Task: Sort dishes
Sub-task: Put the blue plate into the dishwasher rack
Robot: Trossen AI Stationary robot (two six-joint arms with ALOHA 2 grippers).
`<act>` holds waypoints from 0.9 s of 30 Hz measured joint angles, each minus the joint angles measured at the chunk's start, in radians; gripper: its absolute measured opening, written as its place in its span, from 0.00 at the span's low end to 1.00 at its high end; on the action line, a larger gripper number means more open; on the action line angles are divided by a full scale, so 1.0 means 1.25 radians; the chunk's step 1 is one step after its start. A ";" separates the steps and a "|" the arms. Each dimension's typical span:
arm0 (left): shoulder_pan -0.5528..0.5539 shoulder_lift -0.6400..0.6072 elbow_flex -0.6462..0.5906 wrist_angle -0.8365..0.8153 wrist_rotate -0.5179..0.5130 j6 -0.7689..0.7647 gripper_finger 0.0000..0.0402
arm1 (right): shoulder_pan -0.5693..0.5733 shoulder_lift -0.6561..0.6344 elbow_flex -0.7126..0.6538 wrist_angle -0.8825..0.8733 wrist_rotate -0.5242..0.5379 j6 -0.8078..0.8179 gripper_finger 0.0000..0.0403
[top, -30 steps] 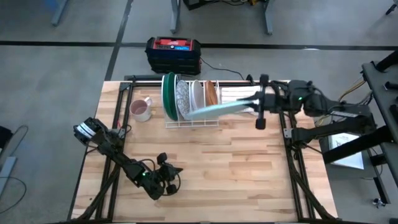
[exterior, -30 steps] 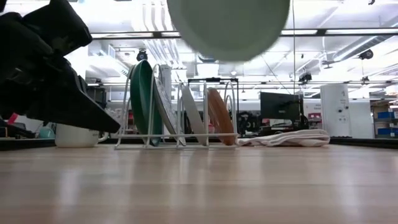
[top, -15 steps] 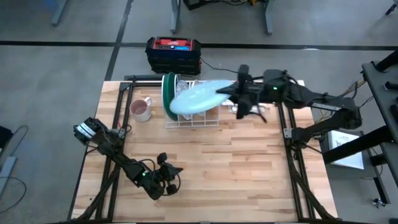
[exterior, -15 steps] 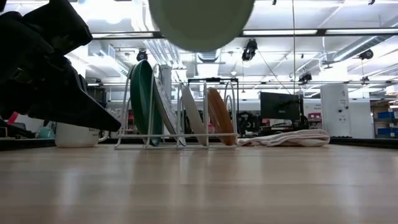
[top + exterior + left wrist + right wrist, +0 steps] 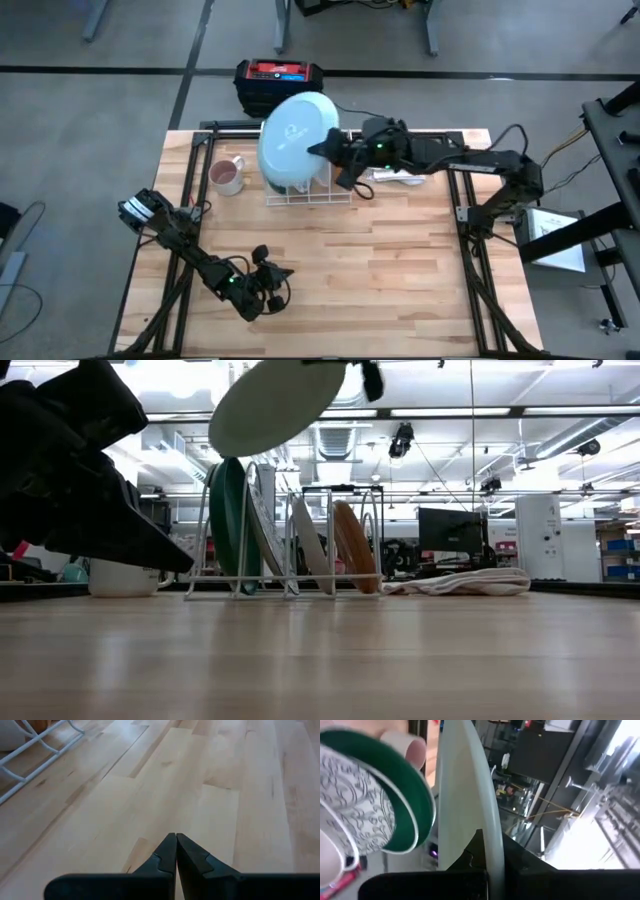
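my right hand point(image 5: 328, 160) is clamped on the rim of the mint plate point(image 5: 292, 138), holding it in the air over the far-left end of the rack point(image 5: 308, 195), tilted, underside up toward the overhead camera. in the low view the plate point(image 5: 275, 405) hangs clear above the rack point(image 5: 290, 588), not touching any wire. already slotted, standing on edge: green plate point(image 5: 228, 525), patterned plate point(image 5: 262, 530), white plate point(image 5: 308, 542), brown plate point(image 5: 352, 545). so the step in hand is placing the mint one. next move, as i judge it: turn it upright on edge, line it with a free slot, lower slowly. risk is clipping the green plate or rack wire, since they sit just beneath. can't tell which slot is free. left hand point(image 5: 175, 851) is closed and empty, parked low over the near-left desk point(image 5: 400, 280).
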 joint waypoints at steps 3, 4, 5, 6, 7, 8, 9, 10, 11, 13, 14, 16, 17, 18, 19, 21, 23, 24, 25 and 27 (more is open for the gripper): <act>0.000 0.000 0.000 -0.010 0.000 -0.008 0.00 | 0.000 0.031 0.000 0.035 0.027 -0.081 0.00; 0.000 0.000 0.000 -0.016 0.000 -0.013 0.00 | 0.000 0.037 0.000 0.041 0.038 -0.121 0.00; 0.000 0.000 0.000 -0.022 0.000 -0.019 0.00 | 0.000 0.042 0.000 0.041 0.052 -0.164 0.00; 0.000 0.000 0.000 -0.026 0.000 -0.025 0.00 | 0.000 0.047 0.000 0.041 0.069 -0.203 0.00; 0.000 0.002 0.000 -0.027 0.000 -0.029 0.00 | 0.000 0.051 0.000 0.045 0.083 -0.236 0.00; -0.001 0.005 0.000 -0.027 0.000 -0.032 0.00 | 0.000 0.055 0.001 0.048 0.099 -0.253 0.00; -0.001 0.008 0.000 -0.028 0.000 -0.036 0.00 | 0.000 0.056 0.001 0.049 0.111 -0.263 0.00; -0.001 0.011 0.000 -0.029 0.000 -0.039 0.00 | 0.001 0.056 0.001 0.049 0.120 -0.267 0.00; -0.001 0.013 0.000 -0.030 0.000 -0.040 0.00 | 0.001 0.056 0.002 0.049 0.126 -0.269 0.00; -0.001 0.013 0.000 -0.030 0.000 -0.042 0.00 | 0.000 0.053 0.003 0.038 0.132 -0.271 0.00; -0.001 0.013 0.000 -0.032 0.000 -0.042 0.00 | 0.000 0.053 0.002 0.033 0.136 -0.274 0.00; -0.001 0.013 0.000 -0.038 0.000 -0.045 0.00 | 0.000 0.050 0.001 0.030 0.137 -0.273 0.00; -0.001 0.013 0.000 -0.038 -0.001 -0.047 0.00 | 0.001 0.047 0.003 0.024 0.137 -0.264 0.00; -0.001 0.013 0.000 -0.040 -0.002 -0.049 0.00 | 0.002 0.045 0.010 0.012 0.137 -0.250 0.00; -0.001 0.013 0.000 -0.042 -0.002 -0.051 0.00 | 0.002 0.043 0.019 -0.002 0.136 -0.238 0.00; -0.001 0.013 0.000 -0.042 -0.003 -0.052 0.00 | 0.002 0.040 0.031 -0.039 0.132 -0.215 0.00; -0.001 0.013 0.000 -0.043 -0.003 -0.054 0.00 | 0.002 0.044 0.041 -0.054 0.130 -0.190 0.00; -0.001 0.013 0.000 -0.043 -0.003 -0.054 0.00 | 0.002 0.044 0.042 -0.061 0.131 -0.184 0.00; -0.001 0.013 0.000 -0.042 -0.003 -0.055 0.00 | 0.002 0.045 0.044 -0.064 0.131 -0.179 0.00; -0.001 0.013 0.000 -0.042 -0.003 -0.057 0.00 | 0.002 0.045 0.049 -0.072 0.131 -0.179 0.00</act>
